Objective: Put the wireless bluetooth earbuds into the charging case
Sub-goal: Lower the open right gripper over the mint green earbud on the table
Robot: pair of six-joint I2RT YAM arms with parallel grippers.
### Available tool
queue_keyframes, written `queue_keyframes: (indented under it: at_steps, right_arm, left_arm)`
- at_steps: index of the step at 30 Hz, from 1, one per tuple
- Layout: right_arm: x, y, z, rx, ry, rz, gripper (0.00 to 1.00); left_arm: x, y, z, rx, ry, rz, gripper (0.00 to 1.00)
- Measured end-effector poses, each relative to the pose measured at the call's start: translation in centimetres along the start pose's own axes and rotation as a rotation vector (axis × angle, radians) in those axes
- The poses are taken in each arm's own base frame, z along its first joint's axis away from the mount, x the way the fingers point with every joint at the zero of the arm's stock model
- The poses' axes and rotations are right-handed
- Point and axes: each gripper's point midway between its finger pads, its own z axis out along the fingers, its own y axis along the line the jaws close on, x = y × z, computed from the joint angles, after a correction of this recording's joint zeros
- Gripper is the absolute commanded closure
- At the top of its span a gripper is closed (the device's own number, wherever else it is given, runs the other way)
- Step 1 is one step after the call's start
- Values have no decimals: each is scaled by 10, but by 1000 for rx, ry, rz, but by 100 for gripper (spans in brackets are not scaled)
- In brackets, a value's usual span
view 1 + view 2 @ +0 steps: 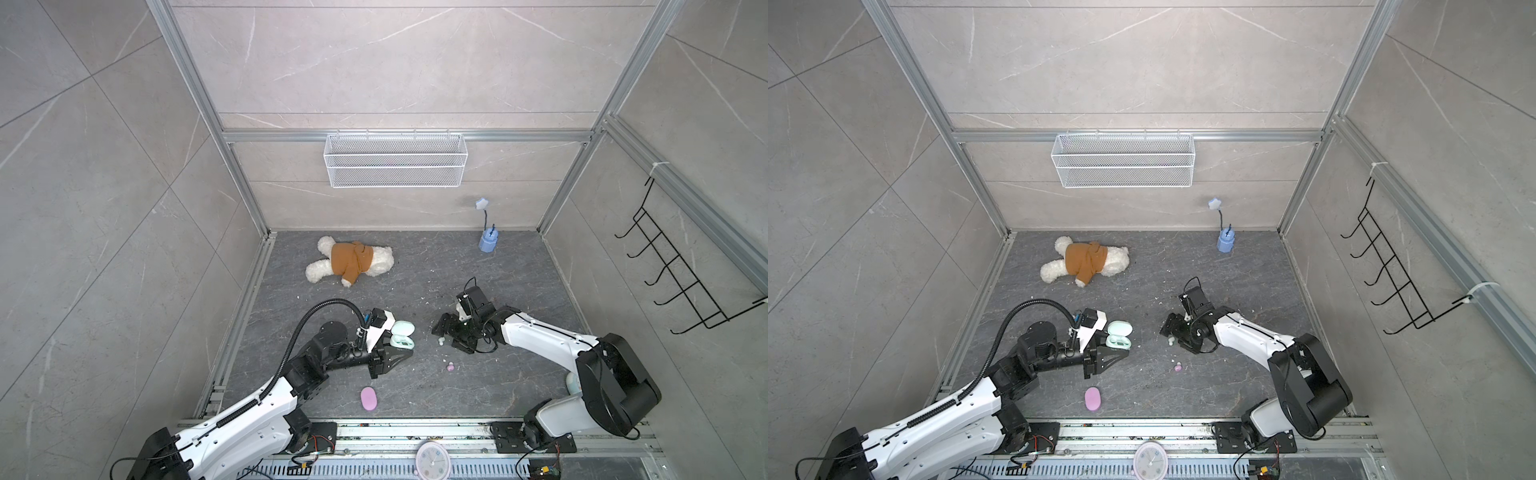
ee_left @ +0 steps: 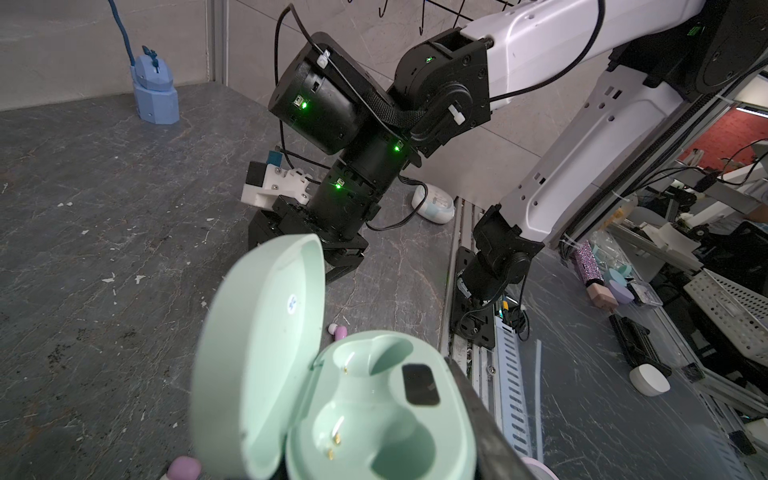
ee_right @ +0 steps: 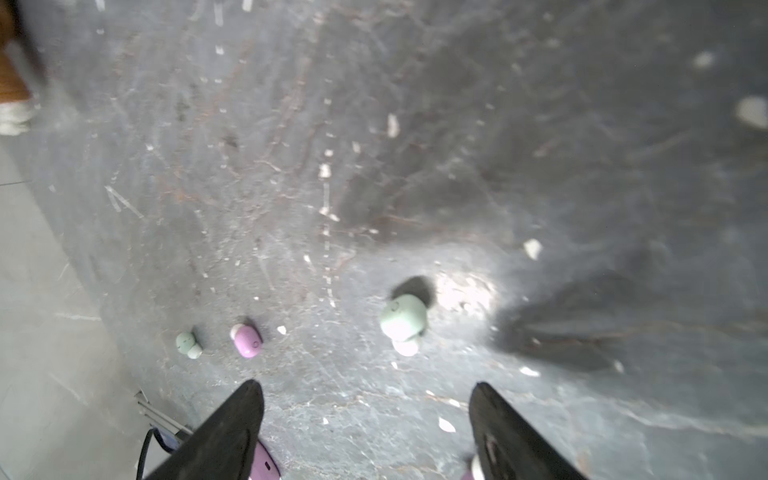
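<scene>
- Position, both top views: my left gripper (image 1: 394,348) clamped shut on open mint charging case (image 1: 402,335); mint earbud (image 1: 441,341) on floor at case's 3 o'clock, just by my right gripper (image 1: 452,336).
- Left wrist: both case wells empty.
- Right wrist: right jaws spread wide, holding nothing; mint earbud lies ahead of fingertips (image 3: 239,415). Judged light, hard, slippery; pinch across its rounded body.

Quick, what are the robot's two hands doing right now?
Left gripper: shut on the mint charging case.
Right gripper: open, holding nothing.
</scene>
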Motion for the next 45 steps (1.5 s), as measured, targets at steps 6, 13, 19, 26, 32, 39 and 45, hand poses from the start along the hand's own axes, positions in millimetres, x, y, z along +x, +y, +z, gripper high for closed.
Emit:
queue_keyframes:
  at_steps: [6, 13, 19, 26, 32, 39, 45]
  right_arm:
    - [-8, 2, 12, 38, 7, 18, 24]
    - [-20, 15, 26, 54, 20, -5, 32]
    - [-20, 18, 31, 74, 39, -17, 34]
    - [-21, 13, 23, 139, 47, -60, 38]
    - [-28, 12, 14, 210, 36, -134, 50]
    - [-23, 8, 13, 270, 50, -183, 64]
    - [-20, 2, 20, 301, 70, -191, 70]
  left_arm:
    - [-3, 0, -2, -6, -13, 7, 80]
    - [-8, -3, -5, -5, -31, 18, 80]
    - [-9, -2, -5, -14, -32, 18, 80]
    - [-8, 0, -5, -23, -29, 15, 80]
    - [-8, 0, -5, -23, -29, 15, 80]
    - [-8, 0, -5, -23, -29, 15, 80]
    - [-7, 0, -5, -23, -29, 15, 80]
